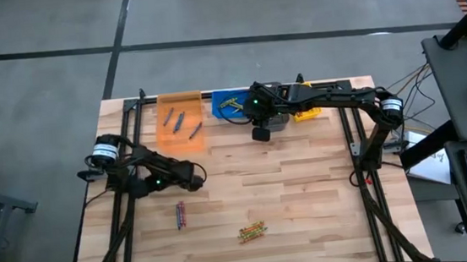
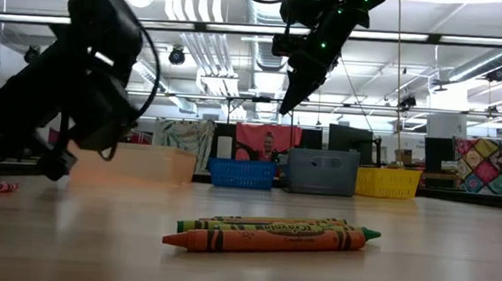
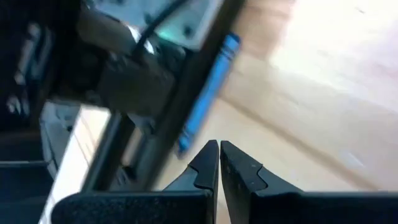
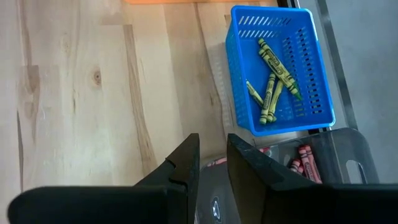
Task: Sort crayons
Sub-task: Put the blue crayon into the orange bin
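Sorting is judged to be well along: green-yellow crayons (image 4: 272,79) are seen lying in the blue bin (image 4: 239,74), red crayons (image 4: 305,160) in the grey bin (image 4: 351,155) beside it, and a few dark sticks in the orange bin (image 1: 182,110), while the yellow bin (image 1: 306,113) is mostly hidden by the arm. The right gripper (image 4: 211,163) is held high over the grey bin's near edge, its fingers slightly parted and nothing gripped between them, so a drop is judged just finished. The left gripper (image 3: 219,163) is poised low over the table's left side, its fingers nearly closed with nothing seen between them; a blue crayon (image 3: 205,93) lies just ahead of it, beside the arm's frame. Two clusters are left on the table (image 1: 306,184): a red and blue pair (image 1: 180,214) and a mixed green and orange bundle (image 1: 252,230) toward the front. The next move calls for a single crayon to be approached and pinched across its width
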Motion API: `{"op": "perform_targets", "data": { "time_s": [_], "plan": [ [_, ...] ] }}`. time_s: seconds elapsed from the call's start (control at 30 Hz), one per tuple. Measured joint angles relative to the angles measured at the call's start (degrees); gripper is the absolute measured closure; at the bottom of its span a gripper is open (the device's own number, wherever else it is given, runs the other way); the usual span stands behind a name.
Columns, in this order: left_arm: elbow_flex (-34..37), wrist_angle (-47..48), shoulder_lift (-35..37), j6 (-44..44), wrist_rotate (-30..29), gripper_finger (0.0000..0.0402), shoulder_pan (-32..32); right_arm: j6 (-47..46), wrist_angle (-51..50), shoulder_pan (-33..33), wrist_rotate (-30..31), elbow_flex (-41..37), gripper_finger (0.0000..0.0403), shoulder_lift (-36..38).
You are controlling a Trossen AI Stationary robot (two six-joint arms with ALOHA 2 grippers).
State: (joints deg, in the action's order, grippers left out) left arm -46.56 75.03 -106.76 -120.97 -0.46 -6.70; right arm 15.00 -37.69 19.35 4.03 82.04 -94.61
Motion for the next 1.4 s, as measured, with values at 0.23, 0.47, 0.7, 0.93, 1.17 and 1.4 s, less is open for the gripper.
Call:
{"op": "perform_targets", "data": {
  "time_s": [0.23,0.47,0.7,0.93,1.17,1.4],
  "plan": [
    [-4.10,0.36,0.02,4.47,-5.51,0.0402,-0.16,-0.25,0.02,0.00,0.00,-0.01,0.0322,0.00],
    [-5.75,0.54,0.09,19.82,-7.73,0.0402,-0.14,-0.95,-0.37,0.00,0.00,-0.59,0.0325,0.00],
    [-6.66,-0.41,0.15,23.11,-5.46,0.0402,1.92,-0.95,-0.13,0.00,0.00,-0.70,0.0329,0.00],
    [-3.34,3.72,0.13,3.35,11.45,0.0402,5.79,-1.55,-0.17,0.00,0.00,-0.74,0.0320,0.00],
    [1.86,-4.22,0.50,1.25,15.06,0.0402,7.60,-1.55,-0.09,0.00,0.00,-0.76,0.0325,0.00],
    [2.88,-2.57,1.18,1.52,10.17,0.0402,9.46,-1.97,0.28,0.00,0.00,-0.76,0.0329,0.00]
  ]
}}
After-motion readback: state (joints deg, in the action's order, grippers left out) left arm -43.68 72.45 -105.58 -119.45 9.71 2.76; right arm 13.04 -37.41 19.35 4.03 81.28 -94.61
